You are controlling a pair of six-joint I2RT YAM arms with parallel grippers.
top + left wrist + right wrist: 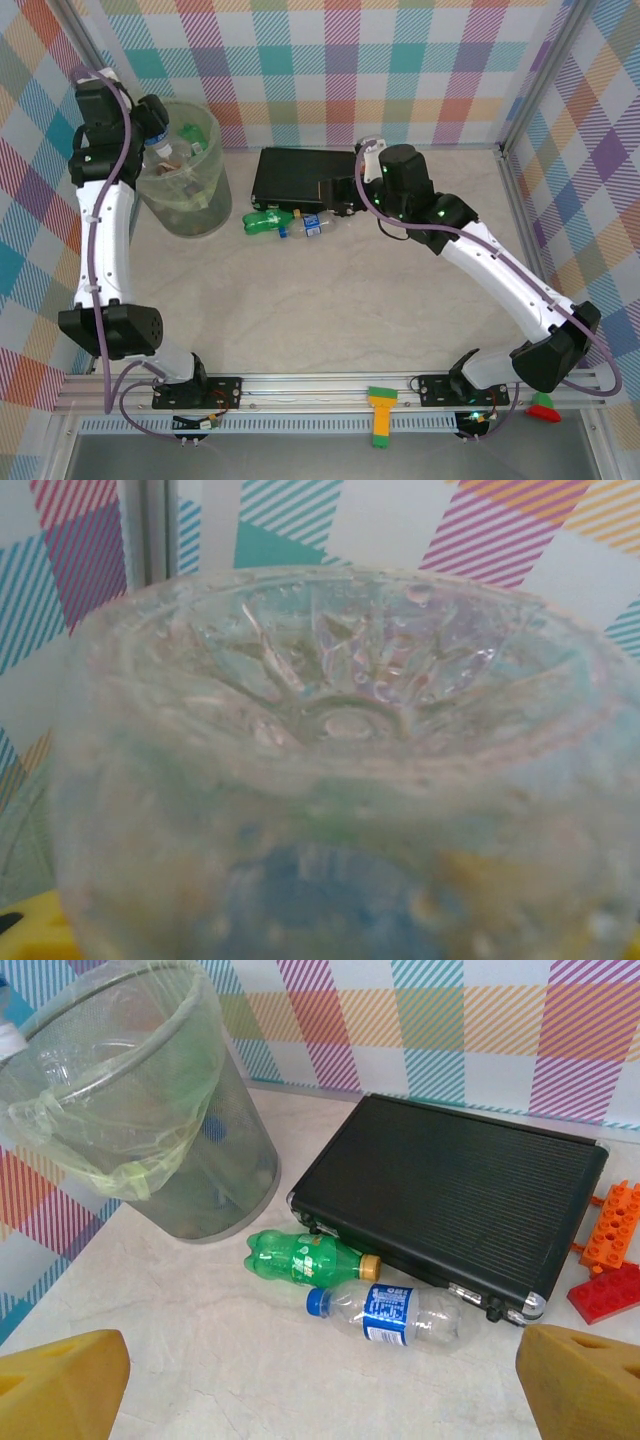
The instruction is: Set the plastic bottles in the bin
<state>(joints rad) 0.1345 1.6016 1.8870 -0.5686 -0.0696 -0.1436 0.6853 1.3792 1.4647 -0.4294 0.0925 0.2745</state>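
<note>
My left gripper [152, 128] hangs over the left rim of the bin [212, 195], shut on a clear plastic bottle with a blue label [165, 150]. That bottle's ribbed base [340, 720] sits close in front of the left wrist camera, with a yellow fingertip [25, 935] at the corner. More bottles lie inside the bin [130, 1110]. On the table, a green bottle [300, 1258] and a clear blue-capped bottle [395, 1315] lie side by side against the black case. My right gripper [320, 1400] is open above and short of them, holding nothing.
The flat black case [300, 178] lies right of the bin, just behind the two loose bottles [285, 224]. Orange and red toy bricks [612, 1250] sit past its right end. More toy pieces [381, 415] rest on the front rail.
</note>
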